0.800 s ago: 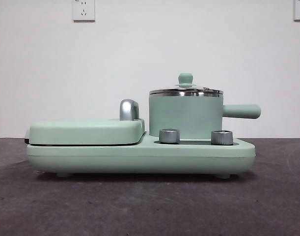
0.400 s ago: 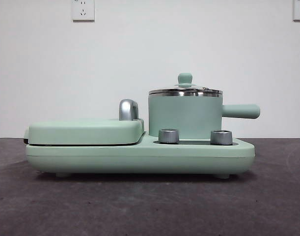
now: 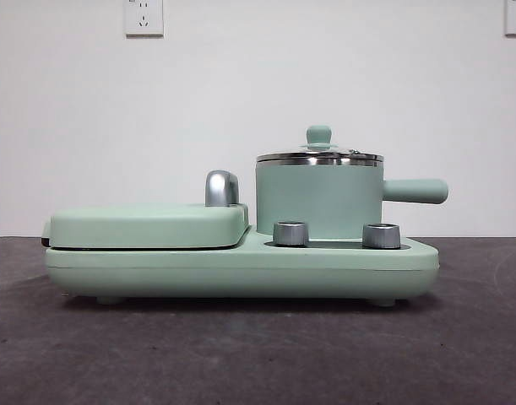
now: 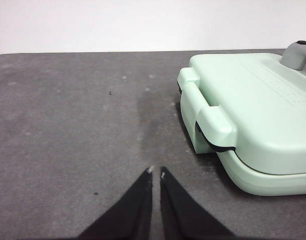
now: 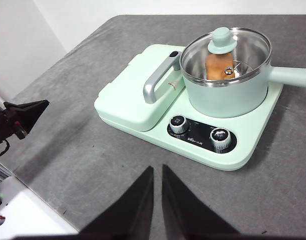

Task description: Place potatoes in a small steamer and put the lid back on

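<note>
Orange-brown oblong potato (image 5: 219, 66) inside small mint-green cylindrical steamer (image 5: 228, 95); round glass lid with mint knob (image 5: 222, 41) seated on steel rim. Left gripper (image 4: 156, 172) and right gripper (image 5: 158, 170) above grey table (image 5: 82, 165), jaws together, empty.

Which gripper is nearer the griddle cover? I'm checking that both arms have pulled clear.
Left. The left gripper is low over the table just beside the griddle cover; the right gripper hangs higher, back from the appliance's knob side.

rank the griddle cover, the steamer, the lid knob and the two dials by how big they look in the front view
1. griddle cover
2. small steamer
3. The two dials, which look alike in size
4. lid knob, only slightly smaller than a dial
</note>
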{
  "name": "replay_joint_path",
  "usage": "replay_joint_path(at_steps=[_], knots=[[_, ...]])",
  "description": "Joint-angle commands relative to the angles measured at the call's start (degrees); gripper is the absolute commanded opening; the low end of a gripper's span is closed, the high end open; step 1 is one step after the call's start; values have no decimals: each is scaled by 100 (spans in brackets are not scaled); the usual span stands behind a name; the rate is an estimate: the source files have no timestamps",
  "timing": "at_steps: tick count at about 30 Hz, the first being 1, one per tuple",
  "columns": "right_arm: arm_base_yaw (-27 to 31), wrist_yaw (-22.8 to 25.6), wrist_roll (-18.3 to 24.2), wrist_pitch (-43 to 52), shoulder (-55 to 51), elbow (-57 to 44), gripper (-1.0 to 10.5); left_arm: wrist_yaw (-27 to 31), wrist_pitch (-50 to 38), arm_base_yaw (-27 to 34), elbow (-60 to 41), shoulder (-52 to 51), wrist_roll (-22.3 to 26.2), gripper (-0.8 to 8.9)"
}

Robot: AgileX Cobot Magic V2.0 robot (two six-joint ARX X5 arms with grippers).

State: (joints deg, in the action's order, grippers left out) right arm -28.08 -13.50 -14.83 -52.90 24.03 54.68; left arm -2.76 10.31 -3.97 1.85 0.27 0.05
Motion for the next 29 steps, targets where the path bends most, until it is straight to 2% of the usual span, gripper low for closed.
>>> replay_joint_path(at_steps=[1,15,17,19,22,25,29], knots=[[-31,2,55,61,17,44,25,-2,35,11,-111,-9,57,24],[24,35,59,155,-13,-28,25,-2,35,11,-111,-9,57,24],[289,254,234,479,-87,-199,17,-2,37,11,-111,-9,57,24],[710,149,348,1010,-289,-597,17,0,37,11,-111,-9,57,24],[1379,210,448,2203,-828,-1655,18,-2,37,11,-109,-9,55,24],[1947,529,599,3469,-1408,-2876,17,0,37,11,-109,-9,57,24],[2557,820,837,4105,-2041,-4142,18,-2,37,11,-109,-9,57,24]])
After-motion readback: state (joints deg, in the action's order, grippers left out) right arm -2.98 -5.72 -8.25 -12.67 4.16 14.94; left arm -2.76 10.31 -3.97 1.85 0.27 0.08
